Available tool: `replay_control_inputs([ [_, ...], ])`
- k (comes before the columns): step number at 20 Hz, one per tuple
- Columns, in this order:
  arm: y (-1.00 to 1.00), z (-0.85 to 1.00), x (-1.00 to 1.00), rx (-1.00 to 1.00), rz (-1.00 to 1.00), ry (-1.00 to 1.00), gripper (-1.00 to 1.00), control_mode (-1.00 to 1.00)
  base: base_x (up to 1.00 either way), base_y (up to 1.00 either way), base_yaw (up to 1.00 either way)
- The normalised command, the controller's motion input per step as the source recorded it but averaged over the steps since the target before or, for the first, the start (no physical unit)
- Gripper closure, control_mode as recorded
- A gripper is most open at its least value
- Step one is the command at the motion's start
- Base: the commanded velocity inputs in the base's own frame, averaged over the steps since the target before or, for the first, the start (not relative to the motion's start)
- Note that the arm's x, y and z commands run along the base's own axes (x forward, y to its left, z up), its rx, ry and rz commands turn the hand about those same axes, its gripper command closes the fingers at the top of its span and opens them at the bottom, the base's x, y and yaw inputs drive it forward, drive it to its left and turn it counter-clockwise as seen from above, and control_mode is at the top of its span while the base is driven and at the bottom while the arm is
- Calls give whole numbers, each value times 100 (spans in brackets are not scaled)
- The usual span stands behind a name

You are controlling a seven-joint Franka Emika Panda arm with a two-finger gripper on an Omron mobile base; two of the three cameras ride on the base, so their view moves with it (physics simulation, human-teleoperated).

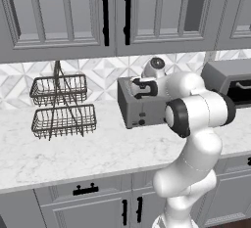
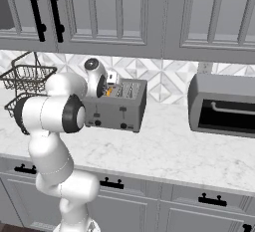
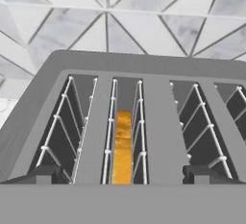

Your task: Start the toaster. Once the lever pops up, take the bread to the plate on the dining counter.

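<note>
Hovering just above the toaster (image 3: pixel 144 69), gripper (image 3: pixel 123 175) spread wide and empty, tips straddling the second slot from the left. Bread (image 3: pixel 123 146) sits on edge down in that slot. Likely the retrieval step: next calls for lowering straight and pinching the crust.

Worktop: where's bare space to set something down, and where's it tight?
Widest bare patch of worktop: in front of the wire basket rack and toaster, out to the front edge. Another: between toaster and oven, seen in the right base view. Tight spot: above the toaster slots, where the open gripper hovers over the bread.
</note>
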Motion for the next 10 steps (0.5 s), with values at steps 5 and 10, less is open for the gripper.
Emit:
replay_control_inputs([
  [5,0,-4,-4,0,0,0,-100,-100,0,0,0],
  [10,0,0,0,0,0,0,-100,-100,0,0,0],
])
